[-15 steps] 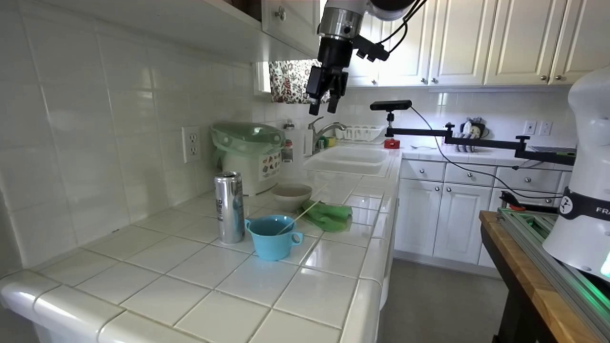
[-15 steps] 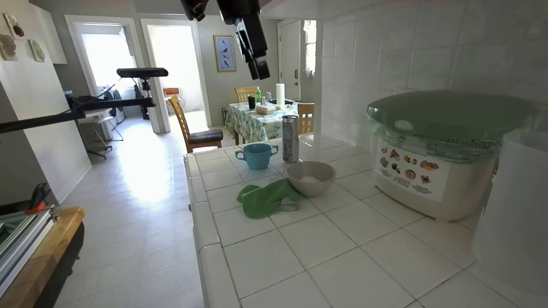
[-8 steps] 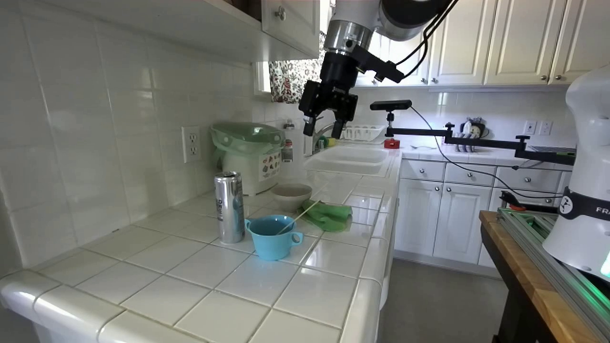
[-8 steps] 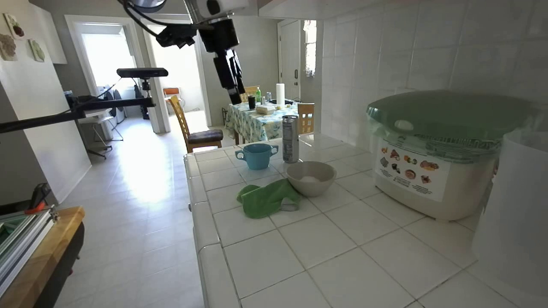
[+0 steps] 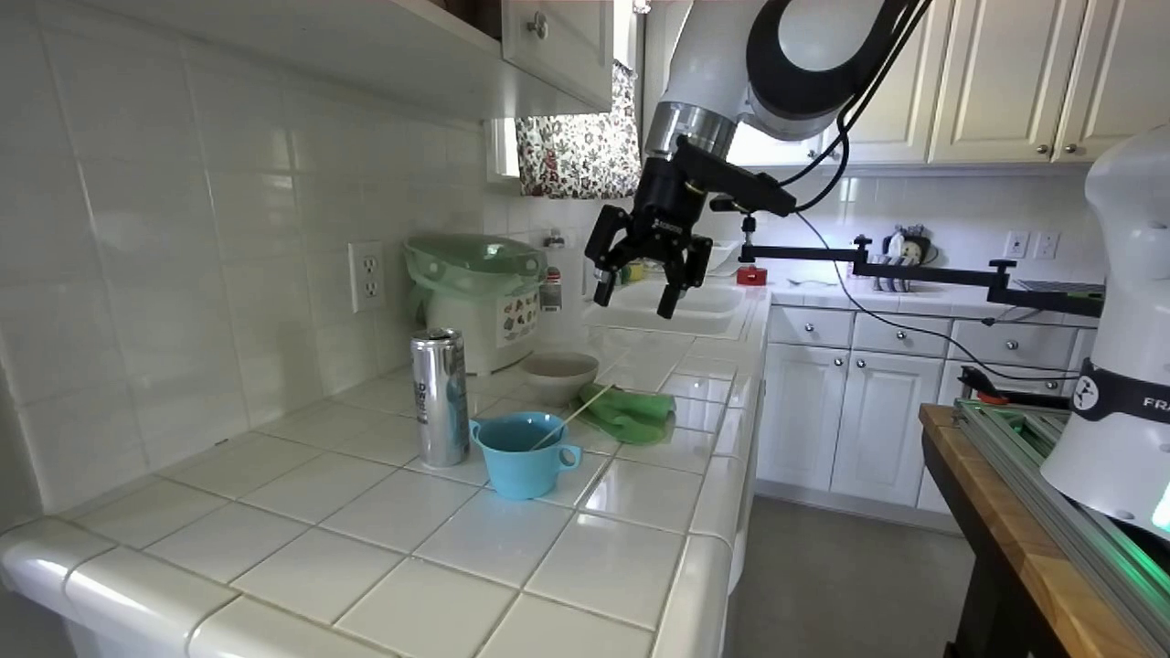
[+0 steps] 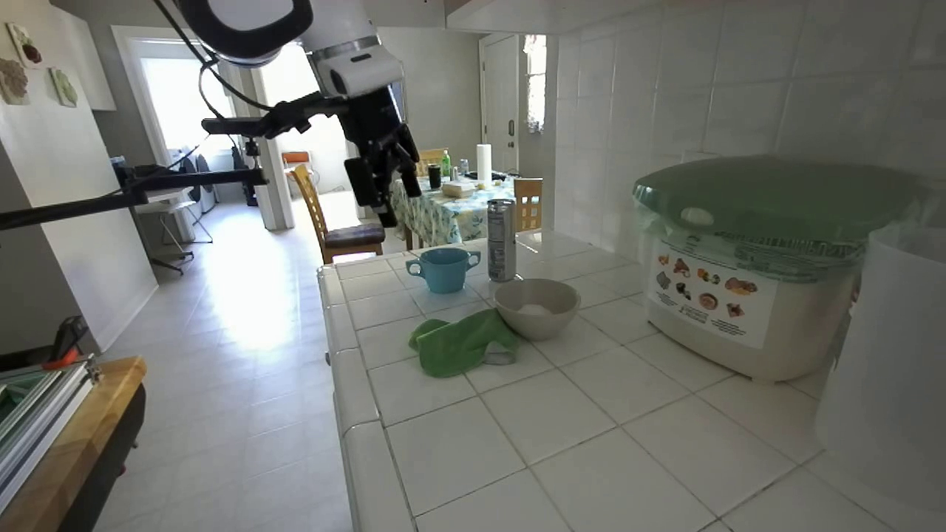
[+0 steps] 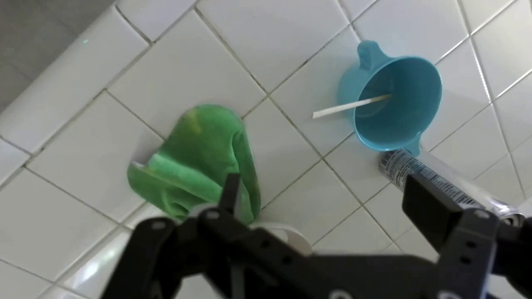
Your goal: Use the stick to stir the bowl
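Observation:
The light-blue bowl (image 5: 519,473) with two handles stands upright on the tiled counter; it also shows in an exterior view (image 6: 446,273) and, from above, in the wrist view (image 7: 399,120). A thin pale stick (image 7: 336,110) leans in it, its outer end sticking out over the rim; an exterior view shows the stick (image 5: 588,406) slanting up toward the green cloth. My gripper (image 5: 637,297) hangs well above the counter, short of the bowl and higher than it. Its fingers stand wide apart with nothing between them, as the gripper (image 7: 330,199) shows in the wrist view.
A tall silver can (image 5: 441,397) stands close beside the blue bowl. A green cloth (image 7: 203,153) lies near a pale shallow bowl (image 6: 538,310). Behind them is a bin with a green lid (image 5: 475,274). An overhead cabinet (image 5: 558,55) juts out above the counter.
My gripper has come down toward the counter and turned somewhat, its fingers staying apart. The bowl, stick, can and cloth have not moved.

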